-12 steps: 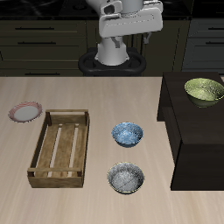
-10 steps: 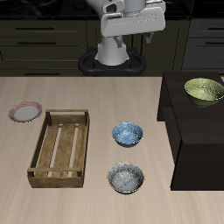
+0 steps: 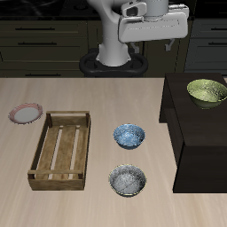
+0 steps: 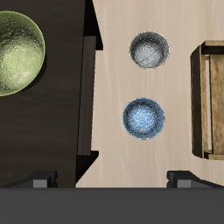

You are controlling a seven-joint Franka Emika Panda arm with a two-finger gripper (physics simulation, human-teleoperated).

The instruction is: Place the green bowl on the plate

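1. Outside, the gripper (image 3: 156, 40) hangs high at the back; the green bowl (image 3: 207, 91) sits on the dark stand (image 3: 191, 133), well apart from the plate (image 3: 26, 113).
2. Wrist: jaws apart, empty; the bowl (image 4: 17, 49) looks rigid, light, probably slick, so pinch its rim.

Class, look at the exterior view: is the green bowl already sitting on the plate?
No, the green bowl rests on the dark raised block, far from the plate.

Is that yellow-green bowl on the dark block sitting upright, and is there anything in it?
Upright and empty. The green bowl rests on the dark block with its opening up; the wrist view shows only its bare mottled inside.
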